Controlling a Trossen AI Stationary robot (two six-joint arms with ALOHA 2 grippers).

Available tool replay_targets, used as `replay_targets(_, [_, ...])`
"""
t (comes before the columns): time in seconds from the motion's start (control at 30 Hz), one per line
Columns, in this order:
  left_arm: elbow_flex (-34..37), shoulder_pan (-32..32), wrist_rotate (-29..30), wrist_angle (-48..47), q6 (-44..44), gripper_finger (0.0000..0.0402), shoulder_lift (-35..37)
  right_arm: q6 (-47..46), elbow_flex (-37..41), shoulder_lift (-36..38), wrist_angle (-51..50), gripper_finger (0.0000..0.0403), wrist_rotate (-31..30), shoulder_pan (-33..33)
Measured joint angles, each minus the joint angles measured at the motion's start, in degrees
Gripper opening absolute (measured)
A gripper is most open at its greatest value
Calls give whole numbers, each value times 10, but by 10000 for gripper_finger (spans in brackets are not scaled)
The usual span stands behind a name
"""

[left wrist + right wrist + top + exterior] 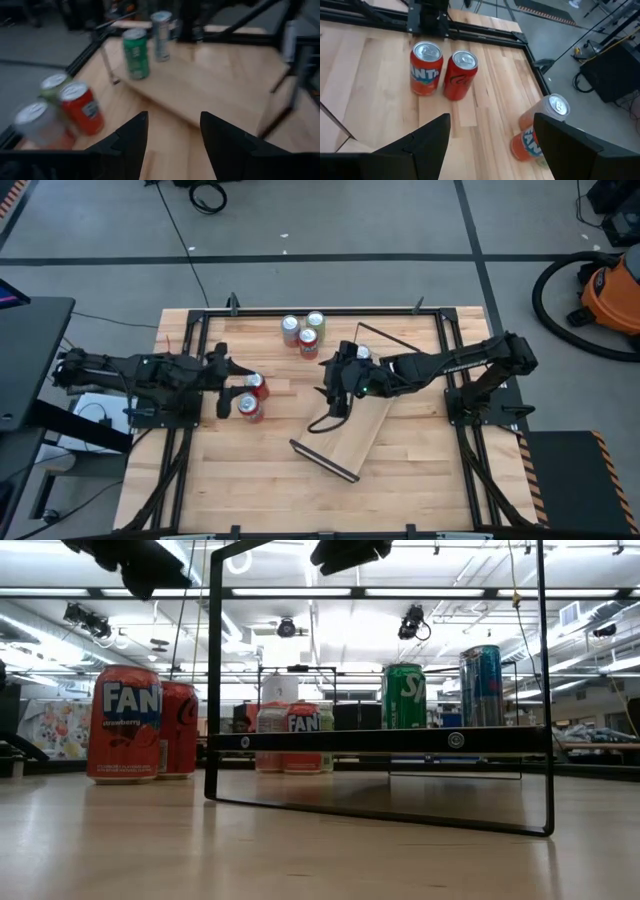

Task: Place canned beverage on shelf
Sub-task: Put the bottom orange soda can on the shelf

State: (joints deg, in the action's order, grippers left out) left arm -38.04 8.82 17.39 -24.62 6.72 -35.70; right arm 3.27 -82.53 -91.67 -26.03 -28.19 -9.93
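Canned beverage, next in line by my judgement: strawberry Fanta can (125, 725), upright, red-orange with white lettering, silver top, undented; touching or just beside it a red cola can (182, 728); both stand toward the left edge of the counter (260, 480), about midway along it.

Left pincer (173, 115): fingers spread wide, nothing held; hovers above that pair and points across at the shelf (350, 435).

Right pincer (491, 117): likewise wide open and empty; hangs over the middle of the counter, above the shelf.

Shelf: light-wood plank with black wire end frames; lies slantwise from near the far edge to a little in front of mid-counter; carries a green can (404, 695) and a blue can (482, 685), upright, side by side at its far end; the rest of the plank is bare.

Spare stock: three cans (305, 332) clustered at the middle of the far edge.

Step in hand, as judged: between placements, two cans shelved, the next not yet gripped. Next move calls for lowering the left pincer squarely round one can without knocking its neighbour, closing firmly, lifting clear, then setting it on bare plank away from the two shelved cans.
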Motion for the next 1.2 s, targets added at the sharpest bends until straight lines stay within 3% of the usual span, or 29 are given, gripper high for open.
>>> replay_targets(0.1, [-15,-4,1,-21,17,199,-26,0,0,0,0,297,-6,-6])
replay_targets(0.33, [-126,3,3,-141,39,216,-125,16,0,0,-2,297,-15,-12])
replay_targets(0.6, [-168,-57,38,-235,77,251,-230,29,3,0,2,297,-48,-12])
replay_targets(0.7, [-176,-76,16,-272,83,277,-262,33,13,0,1,297,-49,-12])
replay_targets(0.83, [-197,-86,-68,-309,104,304,-285,34,16,0,-6,297,-53,-12])
replay_targets(0.97, [-225,-61,-134,-341,149,311,-289,33,16,1,-8,297,-53,-12])
replay_targets(1.2, [-238,48,-141,-461,276,311,-289,28,16,1,-11,297,-53,-15])
